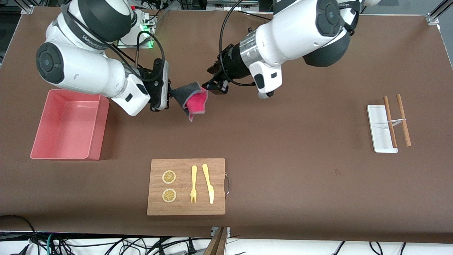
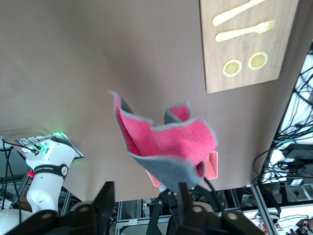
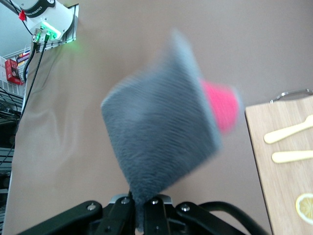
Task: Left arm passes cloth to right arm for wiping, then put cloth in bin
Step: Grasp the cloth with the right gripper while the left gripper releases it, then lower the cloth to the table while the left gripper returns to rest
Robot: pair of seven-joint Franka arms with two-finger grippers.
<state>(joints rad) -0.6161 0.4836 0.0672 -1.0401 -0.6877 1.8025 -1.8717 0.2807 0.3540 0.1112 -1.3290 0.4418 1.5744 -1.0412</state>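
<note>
The cloth (image 1: 194, 101), dark grey on one face and pink-red on the other, hangs in the air over the bare brown table between the two grippers. My right gripper (image 1: 170, 95) is shut on its grey corner; in the right wrist view the cloth (image 3: 161, 137) fans out from the closed gripper (image 3: 143, 208). My left gripper (image 1: 209, 85) is right beside the cloth's other edge. In the left wrist view that gripper (image 2: 144, 198) is open, with the cloth (image 2: 166, 142) lying against one finger (image 2: 183, 193). The pink bin (image 1: 67, 124) stands empty at the right arm's end of the table.
A wooden board (image 1: 186, 186) holds two lemon slices, a fork and a knife, nearer the front camera than the cloth. A small white tray (image 1: 378, 129) with brown chopsticks (image 1: 403, 120) lies toward the left arm's end.
</note>
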